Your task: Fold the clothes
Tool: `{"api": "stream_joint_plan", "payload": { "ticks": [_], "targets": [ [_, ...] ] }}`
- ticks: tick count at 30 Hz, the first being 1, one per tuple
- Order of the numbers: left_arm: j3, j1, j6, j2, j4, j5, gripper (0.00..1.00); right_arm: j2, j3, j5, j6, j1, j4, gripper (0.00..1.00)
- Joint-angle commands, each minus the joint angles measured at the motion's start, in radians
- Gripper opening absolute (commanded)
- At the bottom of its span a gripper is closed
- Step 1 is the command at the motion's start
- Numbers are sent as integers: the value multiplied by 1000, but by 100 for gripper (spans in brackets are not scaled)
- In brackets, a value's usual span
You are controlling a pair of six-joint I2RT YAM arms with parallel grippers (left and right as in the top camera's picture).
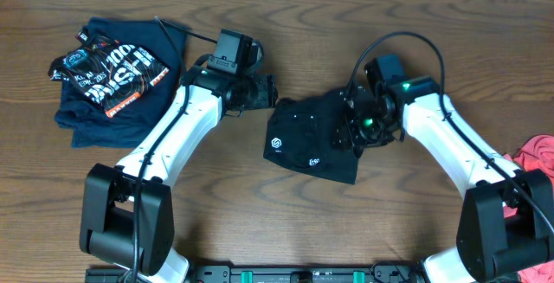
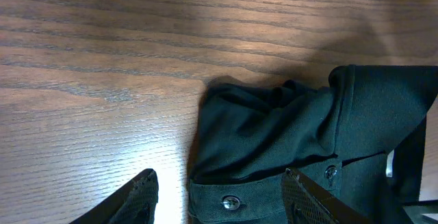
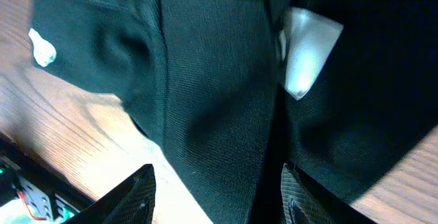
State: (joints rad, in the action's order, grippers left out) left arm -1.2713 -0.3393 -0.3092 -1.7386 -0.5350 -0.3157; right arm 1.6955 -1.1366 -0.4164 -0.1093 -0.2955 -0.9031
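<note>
Mid-fold: black garment [image 1: 313, 138] lies bunched on desk [image 1: 260, 214] betw. both arms. Left gripper [image 2: 219, 196] jaws released, hovering at collar edge; right gripper [image 3: 217, 195] jaws released, over cloth. Next, prob.: re-grip edges, fold.

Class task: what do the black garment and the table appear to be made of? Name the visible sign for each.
Black garment: soft knit fabric, matte; smooth, plain surface, limp folds and buttons show in the wrist views. Table: wood or wood-look laminate, slight sheen; brown grain lines.

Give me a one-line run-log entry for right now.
black garment: bundled, table center | left gripper: open, over buttoned edge | right gripper: open above fabric | fold: unfinished
</note>
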Motion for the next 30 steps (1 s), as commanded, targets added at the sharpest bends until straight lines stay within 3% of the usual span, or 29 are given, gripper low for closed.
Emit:
{"api": "stream_joint_plan", "payload": {
  "ticks": [1,3,6,7,10,14,22,27,30],
  "targets": [
    [7,-6,21,-3,-3,-13,60,6,39,-18,2,-12,29,56],
    [7,-8,21,-3,-6,-13,60,6,53,-37,2,-13,48,50],
    [7,-7,21,-3,-11,-13,60,6,54,-163,48,-14,49,15],
    [7,-7,21,-3,-14,-13,59,6,54,-246,96,-13,42,8],
    [7,-7,21,-3,-19,-13,60,6,54,-494,231,-13,-12,2],
    [7,-7,21,-3,-35,-13,60,6,54,-525,298,-13,-122,1],
    [7,-7,21,-3,-48,-13,60,6,75,110,71,-13,-206,2],
    [7,-7,21,-3,-76,-13,60,6,113,258,-20,-12,-91,21],
    [7,-7,21,-3,-101,-13,60,6,114,364,-113,-11,-56,23]
  ]
}}
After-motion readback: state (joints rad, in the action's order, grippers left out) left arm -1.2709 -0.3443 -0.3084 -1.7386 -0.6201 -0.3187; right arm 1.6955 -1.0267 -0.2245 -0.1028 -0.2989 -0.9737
